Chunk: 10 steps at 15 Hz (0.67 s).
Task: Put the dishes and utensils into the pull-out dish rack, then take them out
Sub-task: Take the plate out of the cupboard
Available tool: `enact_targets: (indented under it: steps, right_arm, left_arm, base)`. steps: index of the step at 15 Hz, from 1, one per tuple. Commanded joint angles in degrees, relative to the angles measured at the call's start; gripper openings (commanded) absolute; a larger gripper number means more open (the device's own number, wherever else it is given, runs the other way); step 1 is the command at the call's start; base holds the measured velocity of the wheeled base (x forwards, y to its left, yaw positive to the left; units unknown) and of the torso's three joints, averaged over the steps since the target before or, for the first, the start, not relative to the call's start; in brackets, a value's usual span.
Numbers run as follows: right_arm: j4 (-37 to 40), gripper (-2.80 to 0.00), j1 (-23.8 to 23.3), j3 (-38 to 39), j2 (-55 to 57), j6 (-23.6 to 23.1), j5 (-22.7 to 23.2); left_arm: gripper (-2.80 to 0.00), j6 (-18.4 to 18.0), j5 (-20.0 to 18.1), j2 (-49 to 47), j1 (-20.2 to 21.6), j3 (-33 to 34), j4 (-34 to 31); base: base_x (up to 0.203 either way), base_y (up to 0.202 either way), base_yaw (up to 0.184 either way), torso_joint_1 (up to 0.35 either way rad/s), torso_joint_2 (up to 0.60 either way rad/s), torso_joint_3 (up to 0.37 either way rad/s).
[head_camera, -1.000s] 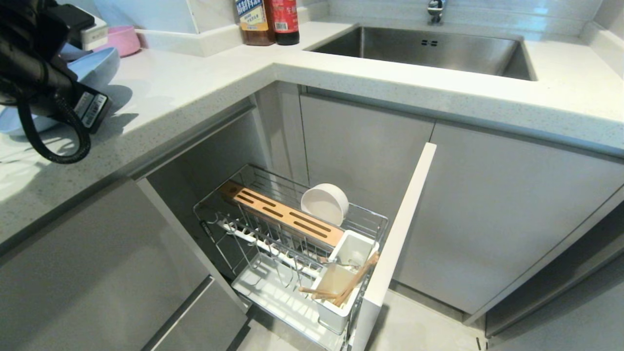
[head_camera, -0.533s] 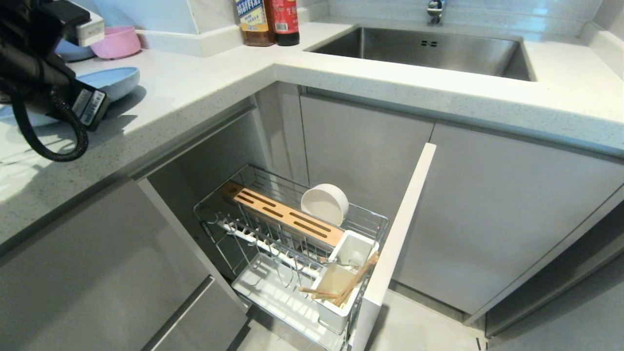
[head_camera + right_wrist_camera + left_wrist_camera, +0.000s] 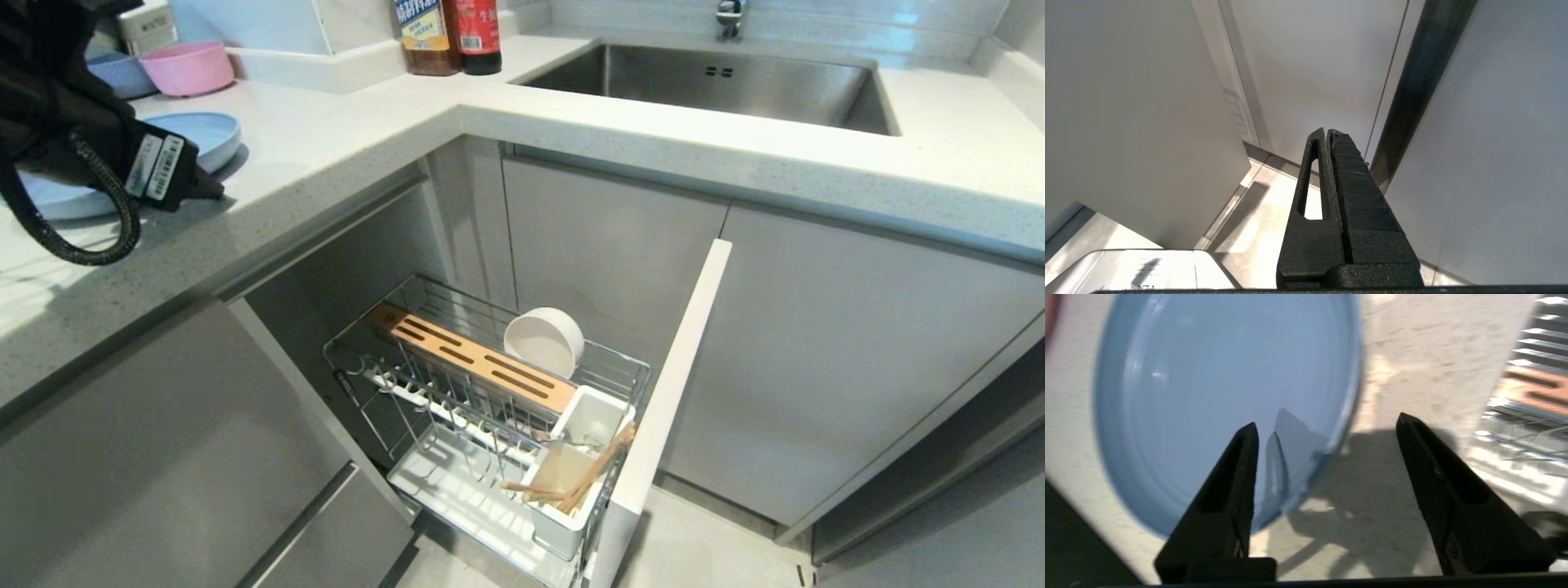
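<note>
The light-blue plate [image 3: 200,132] lies flat on the white counter at the left. My left gripper [image 3: 1327,421] hovers open just over its near rim [image 3: 1220,396], one finger above the plate and the other above bare counter, holding nothing. Below, the pull-out dish rack [image 3: 490,408] stands drawn out. An off-white bowl [image 3: 543,339] leans on its side behind the slotted wooden strip [image 3: 473,359]. The chopsticks [image 3: 592,474] stick out of the white utensil holder [image 3: 571,490]. My right gripper [image 3: 1327,131] is shut and empty, parked low beside the cabinet fronts.
A pink bowl [image 3: 188,67] and a blue bowl [image 3: 122,75] stand behind the plate. Two bottles [image 3: 449,37] are at the counter's back corner, next to the steel sink [image 3: 710,82]. The rack's pale front panel [image 3: 669,384] juts out towards me.
The plate, tilted up in my left gripper a second ago, has come down flat on the counter. The gripper has opened, let go of it and drawn back a little.
</note>
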<state>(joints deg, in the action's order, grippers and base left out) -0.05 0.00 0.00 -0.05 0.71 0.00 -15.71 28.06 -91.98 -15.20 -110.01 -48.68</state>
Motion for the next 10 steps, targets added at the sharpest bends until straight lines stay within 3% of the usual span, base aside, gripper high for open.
enact_targets:
  steps: [1, 7, 8, 9, 10]
  right_arm:
    - [0.0, -2.80, 0.0, 0.1, 0.0, 0.0, 0.0]
    - [0.0, -2.80, 0.0, 0.1, 0.0, 0.0, 0.0]
    - [0.0, -2.80, 0.0, 0.1, 0.0, 0.0, 0.0]
    - [0.0, -2.80, 0.0, 0.1, 0.0, 0.0, 0.0]
    - [0.0, -2.80, 0.0, 0.1, 0.0, 0.0, 0.0]
  left_arm:
    - [0.00, 1.4, -0.5, 2.5, -0.9, -0.1, 0.3]
    - [0.00, 14.0, -7.2, 9.9, -6.0, -0.1, 0.8]
    - [-1.97, 15.0, -8.3, 11.5, -6.9, 0.0, 0.9]
    - [-2.80, 15.5, -9.5, 13.6, -8.0, 0.0, 0.9]
    - [-2.80, 15.8, -10.2, 15.2, -9.2, 0.0, 1.1]
  base:
    - [0.000, 0.000, 0.000, 0.000, 0.00, 0.000]
    - [0.000, 0.000, 0.000, 0.000, 0.00, 0.000]
    - [0.000, 0.000, 0.000, 0.000, 0.00, 0.000]
    - [0.000, 0.000, 0.000, 0.000, 0.00, 0.000]
    - [0.000, 0.000, 0.000, 0.000, 0.00, 0.000]
